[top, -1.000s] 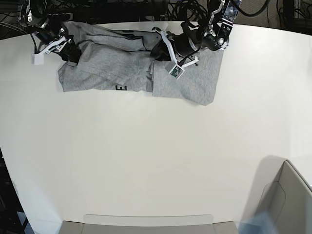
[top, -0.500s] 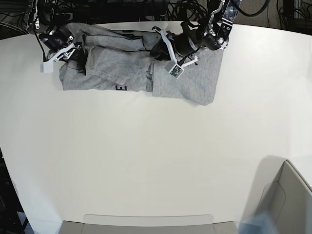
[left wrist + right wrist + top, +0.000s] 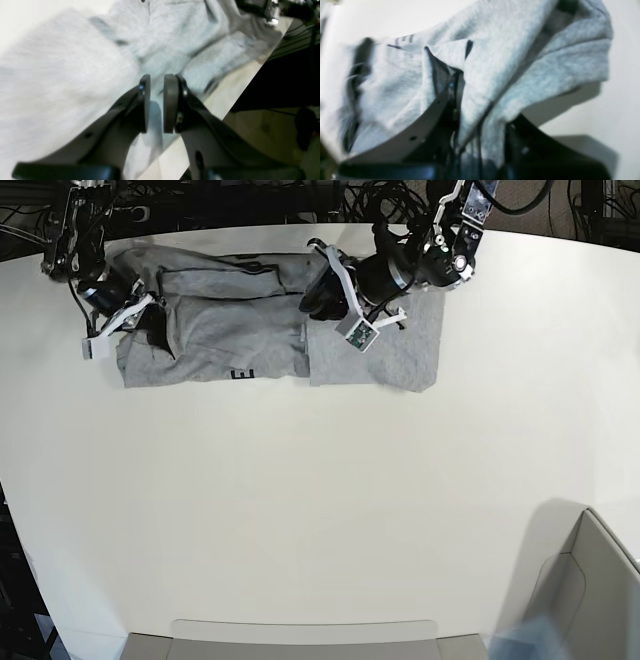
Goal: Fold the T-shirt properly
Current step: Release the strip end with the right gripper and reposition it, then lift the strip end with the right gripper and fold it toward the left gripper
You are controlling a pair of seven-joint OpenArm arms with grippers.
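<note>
Since the earlier frames our right hand (image 3: 125, 315) is closing on the T-shirt's (image 3: 230, 335) left end and drawing it inward; our left hand (image 3: 157, 102), pads slightly apart, is empty above the fabric mid-garment. Its long axis is running left-right along the counter's (image 3: 300, 510) far edge.

Heather-grey T-shirt (image 3: 230, 330) with black lettering on a white table (image 3: 320, 510).

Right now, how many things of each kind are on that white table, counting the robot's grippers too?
T-shirt: 1 (grey, bunched along the far edge)
Grippers: 2, the left gripper and the right gripper
Grey bin at the near corner: 1
Total: 4
</note>
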